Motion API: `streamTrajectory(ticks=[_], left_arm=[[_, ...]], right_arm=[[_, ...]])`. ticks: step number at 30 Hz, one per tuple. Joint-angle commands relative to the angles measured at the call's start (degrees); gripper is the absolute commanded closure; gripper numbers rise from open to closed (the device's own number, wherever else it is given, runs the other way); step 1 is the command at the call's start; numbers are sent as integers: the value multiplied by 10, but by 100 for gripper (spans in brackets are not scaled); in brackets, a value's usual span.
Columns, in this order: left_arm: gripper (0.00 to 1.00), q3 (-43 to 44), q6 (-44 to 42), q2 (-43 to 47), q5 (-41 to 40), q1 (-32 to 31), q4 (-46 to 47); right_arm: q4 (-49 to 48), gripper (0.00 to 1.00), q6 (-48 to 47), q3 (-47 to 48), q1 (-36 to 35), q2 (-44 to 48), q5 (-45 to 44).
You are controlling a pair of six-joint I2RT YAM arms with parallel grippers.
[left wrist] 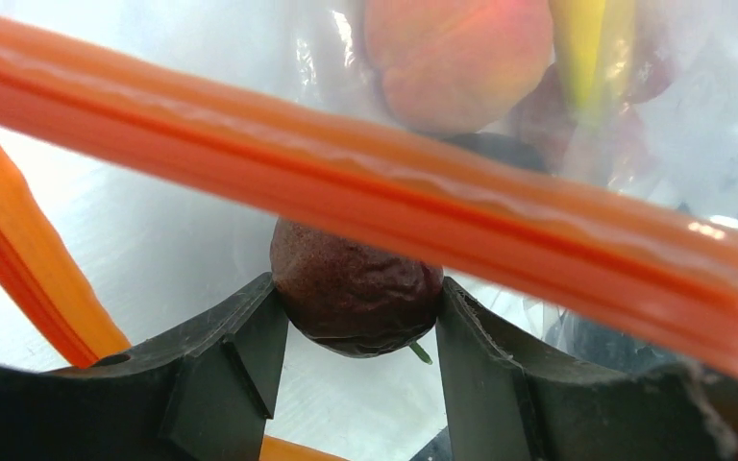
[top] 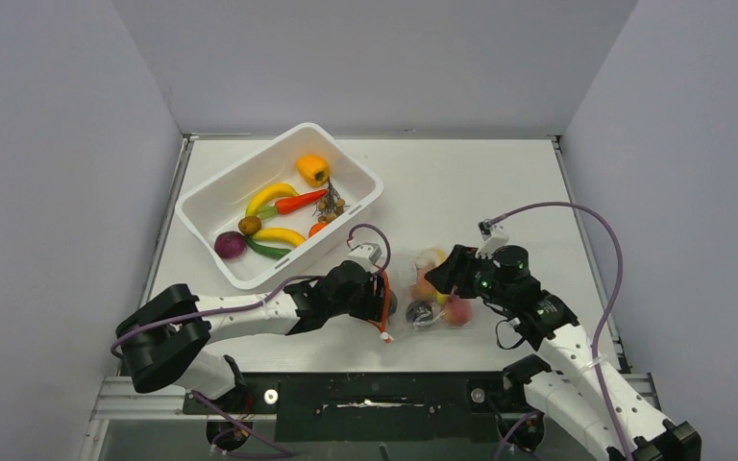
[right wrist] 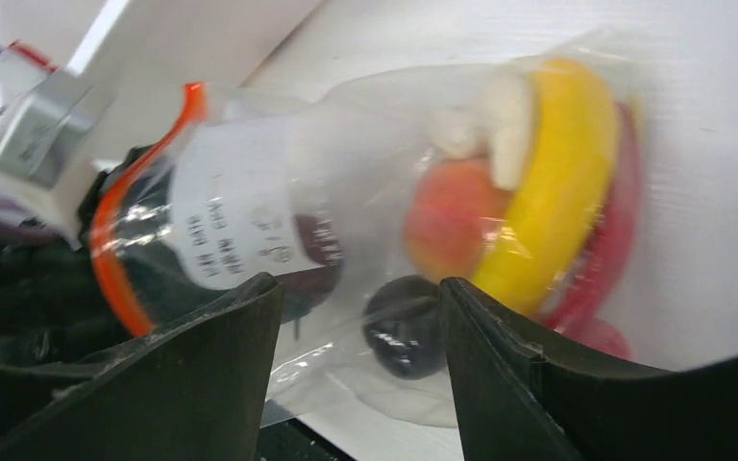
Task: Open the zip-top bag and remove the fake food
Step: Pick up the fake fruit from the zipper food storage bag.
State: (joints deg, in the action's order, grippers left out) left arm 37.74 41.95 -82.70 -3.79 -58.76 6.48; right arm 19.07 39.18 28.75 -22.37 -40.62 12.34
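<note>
Now the bag (top: 430, 300) lies on the table (top: 500, 187) near its front edge, between the arms, its orange zip (left wrist: 394, 192) gaping toward the left one. Inside it the left fingers (left wrist: 235, 360) clench a dark plum (left wrist: 356, 298). The right fingers (right wrist: 528, 384) stand released, hovering above the bag's other end — peach (right wrist: 452, 216) and banana (right wrist: 567, 192) lie there.

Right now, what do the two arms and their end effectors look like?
The left arm and right arm have white links and black joints, with purple cables looping along them. The left end effector and right end effector have matte black, wedge-shaped fingers.
</note>
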Motion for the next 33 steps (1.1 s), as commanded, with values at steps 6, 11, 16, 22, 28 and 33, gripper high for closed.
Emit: streamTrajectory(ticks=[6,11,16,22,28,33], left_arm=[[94,10,0,14,1,6,35],[94,10,4,11,3,6,34],[94,13,7,9,3,7,31],[94,12,11,10,3,7,29],[94,14,13,4,7,7,26],[94,22,15,1,3,7,12]], right_arm=[[-139,41,-24,48,-177,-47,-45],[-173,45,-38,70,-253,-80,-84],[-183,50,-42,80,-278,-111,-109],[-185,57,-23,88,-284,-126,-115],[-187,68,-15,86,-285,-128,-123],[-174,78,-11,85,-284,-115,-143]])
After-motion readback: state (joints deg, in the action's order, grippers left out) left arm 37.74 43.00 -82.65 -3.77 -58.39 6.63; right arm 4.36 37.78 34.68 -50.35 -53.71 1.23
